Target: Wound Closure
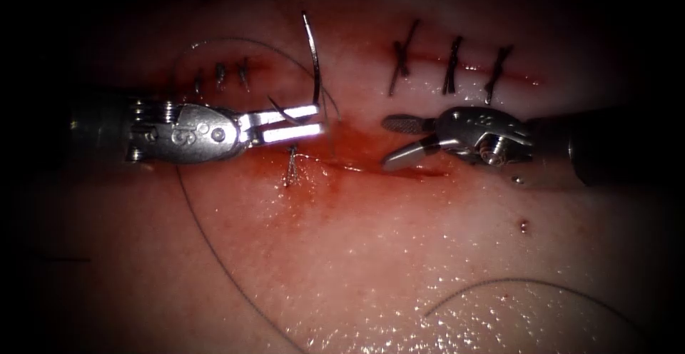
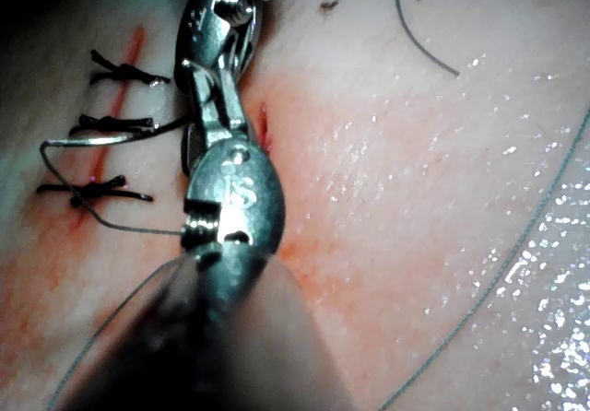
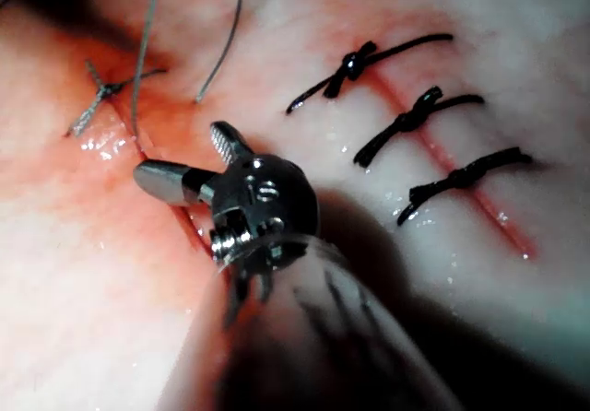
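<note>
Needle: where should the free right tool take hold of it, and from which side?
Grip the needle by its free upper stretch, above the left tool, which holds its lower end. It stands upright off the tissue, so the open, empty right tool could probably come from the right.

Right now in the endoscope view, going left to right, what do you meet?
Left end effector holding the needle at one end, clear of the tissue → open right end effector, holding nothing → three dark stitches → right shaft.
</note>
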Controlling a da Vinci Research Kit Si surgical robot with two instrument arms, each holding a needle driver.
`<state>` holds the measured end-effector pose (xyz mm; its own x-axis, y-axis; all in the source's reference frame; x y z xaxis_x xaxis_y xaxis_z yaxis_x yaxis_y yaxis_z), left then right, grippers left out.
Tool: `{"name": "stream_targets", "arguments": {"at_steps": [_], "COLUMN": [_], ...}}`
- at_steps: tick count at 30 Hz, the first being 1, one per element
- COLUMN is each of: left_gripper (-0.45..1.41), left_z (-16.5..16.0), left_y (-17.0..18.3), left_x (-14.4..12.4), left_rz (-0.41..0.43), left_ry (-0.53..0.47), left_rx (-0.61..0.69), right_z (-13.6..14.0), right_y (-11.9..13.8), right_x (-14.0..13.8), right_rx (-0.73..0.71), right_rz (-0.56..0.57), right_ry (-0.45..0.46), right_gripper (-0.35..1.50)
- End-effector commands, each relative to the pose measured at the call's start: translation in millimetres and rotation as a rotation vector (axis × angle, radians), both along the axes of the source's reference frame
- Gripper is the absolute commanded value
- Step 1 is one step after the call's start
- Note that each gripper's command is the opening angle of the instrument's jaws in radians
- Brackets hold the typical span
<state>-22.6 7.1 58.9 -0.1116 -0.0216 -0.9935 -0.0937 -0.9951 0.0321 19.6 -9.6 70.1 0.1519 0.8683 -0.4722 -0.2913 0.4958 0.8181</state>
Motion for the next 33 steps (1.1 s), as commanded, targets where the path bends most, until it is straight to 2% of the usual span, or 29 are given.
{"name": "stream_targets", "arguments": {"at_steps": [1,4,13,17,29,32,33], "left_gripper": [-0.45,-0.45,-0.45,-0.45,-0.45,-0.45,-0.45], "left_z": [1.4,3.1,7.3,7.6,7.7,7.5,7.3], "left_y": [-1.3,-2.8,-5.6,-6.0,-6.2,-6.4,-6.6], "left_x": [-0.8,-1.2,-2.9,-3.5,-3.8,-4.0,-4.2], "left_rz": [-0.003,-0.005,-0.048,-0.053,-0.051,-0.036,-0.026], "left_ry": [0.014,0.034,0.127,0.157,0.179,0.196,0.204], "left_rx": [-0.018,-0.062,-0.167,-0.204,-0.243,-0.256,-0.271], "right_z": [-0.4,-1.6,-3.7,-3.8,-3.7,-3.8,-3.9], "right_y": [-0.2,0.0,-0.3,-0.5,-1.1,-1.3,-1.5], "right_x": [0.9,1.2,3.2,3.7,5.5,6.4,6.9], "right_rx": [0.062,0.176,0.453,0.509,0.554,0.56,0.56], "right_rz": [0.031,0.083,0.188,0.207,0.214,0.205,0.194], "right_ry": [0.012,0.03,0.038,0.041,0.055,0.06,0.064], "right_gripper": [1.15,1.26,1.31,1.35,1.35,1.31,1.25]}}
